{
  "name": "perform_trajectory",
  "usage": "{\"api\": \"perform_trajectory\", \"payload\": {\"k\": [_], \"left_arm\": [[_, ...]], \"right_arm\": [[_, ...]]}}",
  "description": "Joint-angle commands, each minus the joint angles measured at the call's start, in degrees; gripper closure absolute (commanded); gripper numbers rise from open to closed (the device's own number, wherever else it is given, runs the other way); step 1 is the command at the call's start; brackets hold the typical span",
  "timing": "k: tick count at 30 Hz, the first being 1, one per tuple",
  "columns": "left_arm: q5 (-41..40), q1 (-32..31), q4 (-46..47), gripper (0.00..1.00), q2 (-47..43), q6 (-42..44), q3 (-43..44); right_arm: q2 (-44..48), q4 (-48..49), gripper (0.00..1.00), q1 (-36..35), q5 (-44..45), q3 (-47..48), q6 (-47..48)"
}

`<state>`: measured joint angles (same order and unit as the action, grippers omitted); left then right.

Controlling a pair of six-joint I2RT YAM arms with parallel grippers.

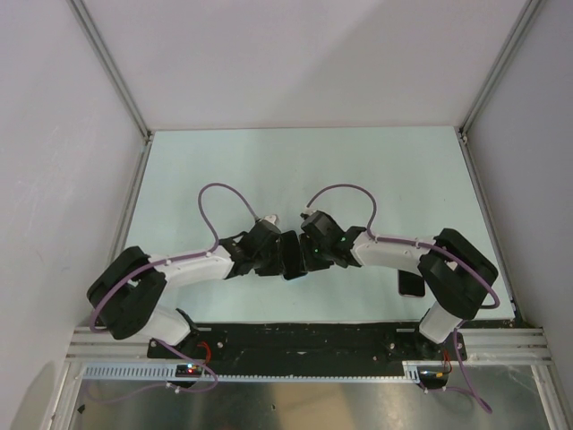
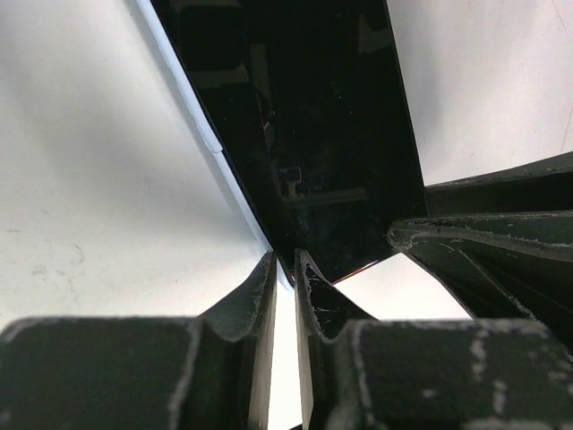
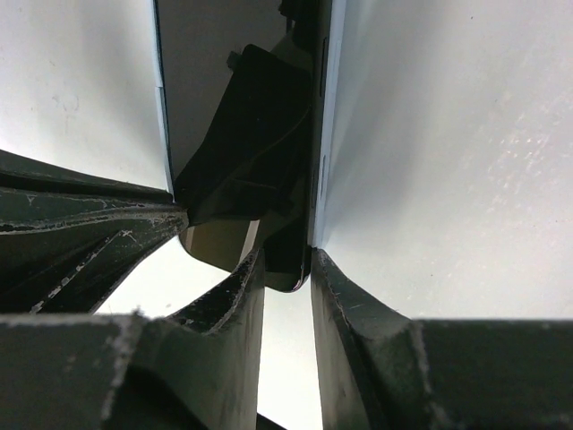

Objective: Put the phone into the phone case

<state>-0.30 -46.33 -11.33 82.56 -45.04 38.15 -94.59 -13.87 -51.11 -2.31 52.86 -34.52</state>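
No text, label, brand, number or sign is legible in any view, including on the glossy phone (image 2: pixel 322 134).

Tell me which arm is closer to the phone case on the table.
Right. The right arm partly covers the phone case with its elbow; the left arm is on the other side, past the phone held mid-table.

Top external: I look steeply down from above and behind the black arm bases (image 1: pixel 183 340) onto the pale, matte table (image 1: pixel 295 170), distant enough to frame all of it. Left wrist: I peer along the left gripper (image 2: pixel 286 269), very close to the phone (image 2: pixel 331 134), a slim glossy black slab with a pale grey rim. Right wrist: the same, past the right gripper (image 3: pixel 286 260), from the opposite side. All three views share the phone.
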Motion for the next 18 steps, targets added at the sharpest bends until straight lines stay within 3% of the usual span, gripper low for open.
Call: {"api": "perform_trajectory", "payload": {"k": [1,13,18], "left_arm": [[-0.8,-0.6,1.2,0.84,4.0,-0.6,-2.4],[-1.2,-0.4,2.6,0.85,5.8,-0.4,-2.4],[-1.4,0.6,2.5,0.85,5.6,-0.6,-1.7]], "right_arm": [[-2.1,0.8,0.72,-2.2,-0.3,1.5,-0.6],[-5.1,-0.1,0.75,-5.9,0.1,2.8,-2.2],[-6.2,-1.4,0.85,-7.5,1.0,3.1,-3.9]]}}
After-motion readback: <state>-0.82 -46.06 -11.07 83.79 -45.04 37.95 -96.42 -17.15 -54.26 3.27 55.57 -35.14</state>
